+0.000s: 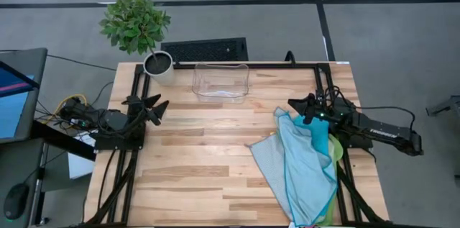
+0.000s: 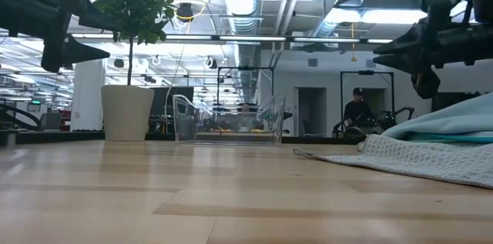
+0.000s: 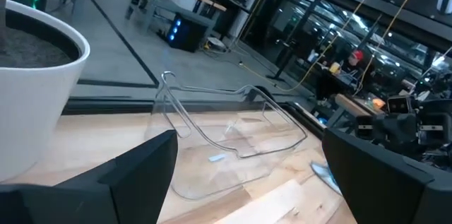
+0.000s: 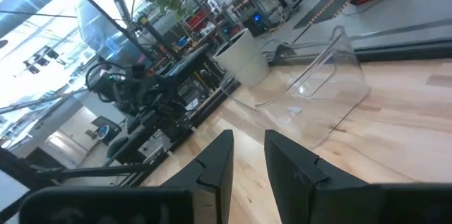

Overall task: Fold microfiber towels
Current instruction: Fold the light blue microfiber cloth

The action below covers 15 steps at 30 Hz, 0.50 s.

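Several microfiber towels lie in a loose heap on the table's right side. A light blue one [image 1: 298, 160] is on top, with a teal one [image 1: 320, 133] and a lime green one [image 1: 336, 149] beneath it. The heap [image 2: 431, 148] rests on the wood and reaches the near edge. My right gripper [image 1: 293, 105] hovers level above the heap's far end, clear of it. Its fingers [image 4: 248, 150] stand slightly apart with nothing between them. My left gripper [image 1: 159, 110] is at the table's left edge, raised and level. It is wide open [image 3: 247, 174] and empty, facing the bin.
A clear plastic bin [image 1: 221, 82] stands at the far middle of the table. A white pot with a green plant [image 1: 158, 64] stands at the far left corner. Bare wood [image 1: 208, 163] spans the middle and near left. A person stands in the room beyond [image 2: 357, 109].
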### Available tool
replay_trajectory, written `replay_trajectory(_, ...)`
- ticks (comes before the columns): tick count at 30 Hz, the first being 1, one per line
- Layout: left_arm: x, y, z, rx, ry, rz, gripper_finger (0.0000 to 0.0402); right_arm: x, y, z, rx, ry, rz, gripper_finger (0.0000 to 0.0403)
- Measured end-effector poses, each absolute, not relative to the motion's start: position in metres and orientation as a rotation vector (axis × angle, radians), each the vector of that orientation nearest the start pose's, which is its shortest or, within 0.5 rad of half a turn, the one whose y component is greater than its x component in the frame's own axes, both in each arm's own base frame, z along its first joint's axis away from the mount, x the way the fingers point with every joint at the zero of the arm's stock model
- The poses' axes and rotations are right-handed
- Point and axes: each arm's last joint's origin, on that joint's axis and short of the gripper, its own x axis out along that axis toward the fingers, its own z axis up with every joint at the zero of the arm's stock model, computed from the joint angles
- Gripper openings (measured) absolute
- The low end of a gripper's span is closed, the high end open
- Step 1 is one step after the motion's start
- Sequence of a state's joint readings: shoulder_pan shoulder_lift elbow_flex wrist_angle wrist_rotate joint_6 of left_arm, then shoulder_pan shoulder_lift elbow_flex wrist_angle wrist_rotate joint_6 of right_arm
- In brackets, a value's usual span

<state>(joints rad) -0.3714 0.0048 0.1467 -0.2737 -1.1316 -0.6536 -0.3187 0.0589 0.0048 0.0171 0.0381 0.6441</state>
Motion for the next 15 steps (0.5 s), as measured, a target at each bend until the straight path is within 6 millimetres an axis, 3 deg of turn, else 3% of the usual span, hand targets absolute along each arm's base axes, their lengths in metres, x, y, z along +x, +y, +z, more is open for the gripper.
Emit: replay_trajectory(15,0.0747,-0.0014,0.1879,-0.466,-0.112,0.735,0.0345,0.0945,-0.0356,0.1626,0.598,-0.089,-0.397,0.0107)
